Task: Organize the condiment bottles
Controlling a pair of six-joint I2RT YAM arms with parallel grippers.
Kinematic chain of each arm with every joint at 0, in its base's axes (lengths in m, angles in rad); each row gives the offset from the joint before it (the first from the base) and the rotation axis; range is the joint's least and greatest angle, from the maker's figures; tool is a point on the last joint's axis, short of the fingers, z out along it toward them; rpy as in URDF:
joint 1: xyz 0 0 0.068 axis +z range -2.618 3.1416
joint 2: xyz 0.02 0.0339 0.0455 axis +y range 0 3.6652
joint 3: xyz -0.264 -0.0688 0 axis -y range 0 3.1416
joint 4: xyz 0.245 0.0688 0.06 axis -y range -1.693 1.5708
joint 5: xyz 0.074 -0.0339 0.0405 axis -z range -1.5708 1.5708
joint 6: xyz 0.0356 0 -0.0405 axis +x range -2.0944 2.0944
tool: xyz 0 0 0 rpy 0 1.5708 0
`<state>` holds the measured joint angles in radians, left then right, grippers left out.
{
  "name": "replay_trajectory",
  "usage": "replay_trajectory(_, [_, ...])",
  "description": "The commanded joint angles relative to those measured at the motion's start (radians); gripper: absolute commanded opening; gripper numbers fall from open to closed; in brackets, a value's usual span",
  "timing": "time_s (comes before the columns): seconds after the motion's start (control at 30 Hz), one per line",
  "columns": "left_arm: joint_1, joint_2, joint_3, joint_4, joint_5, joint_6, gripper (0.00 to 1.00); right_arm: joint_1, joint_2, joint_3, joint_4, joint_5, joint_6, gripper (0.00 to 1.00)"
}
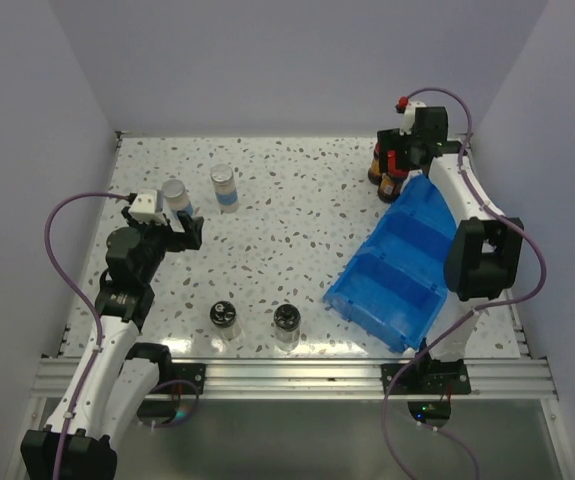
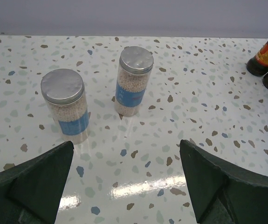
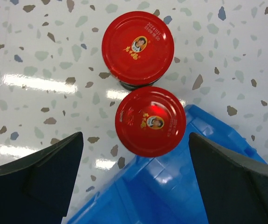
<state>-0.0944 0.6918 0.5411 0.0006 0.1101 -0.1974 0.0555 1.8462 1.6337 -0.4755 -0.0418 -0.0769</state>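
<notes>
Walls [image 1: 297, 60]: plain pale lavender, closing us in on three sides.
Table [image 1: 307, 230]: glossy white with grey, brown and blue specks; we see broad bare room through its middle.
Rail [image 1: 297, 375]: ribbed metal along the table's near edge.
Bin [image 1: 392, 275]: shiny blue plastic, divided into compartments, lying slantwise near the right edge.
Right gripper [image 1: 399, 160]: spread wide and holding nothing. It hangs over the far right corner with one red cap between its fingers [image 3: 36, 182] in the wrist view.
Left gripper [image 2: 124, 186]: spread wide and empty, high over the left side.
Silver-capped jars [image 2: 65, 105]: clear cylinders of pale beads with blue labels, upright and apart at the far left. The nearer one stands just ahead of our left fingers.
Red-capped jars [image 3: 137, 46]: dark and round, side by side at the bin's far corner; we cannot tell whether they touch it.
Black-lidded jars [image 1: 224, 320]: clear, upright, apart, close to the rail.
</notes>
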Motion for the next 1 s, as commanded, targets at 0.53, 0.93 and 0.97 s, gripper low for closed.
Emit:
replay_trajectory(0.53, [-0.008,-0.014,0.010,0.030,0.040,0.004,1.00,-0.019,0.186,0.170,-0.075,-0.003,0.014,0.93])
replay_trajectory(0.93, [-0.008,-0.020,0.010,0.030,0.042,0.006,1.00,-0.019,0.231,0.198,-0.077,0.016,-0.018,0.64])
replay_trajectory(0.97, [-0.008,-0.021,0.008,0.030,0.042,0.006,1.00,-0.019,0.234,0.202,-0.080,0.011,-0.021,0.59])
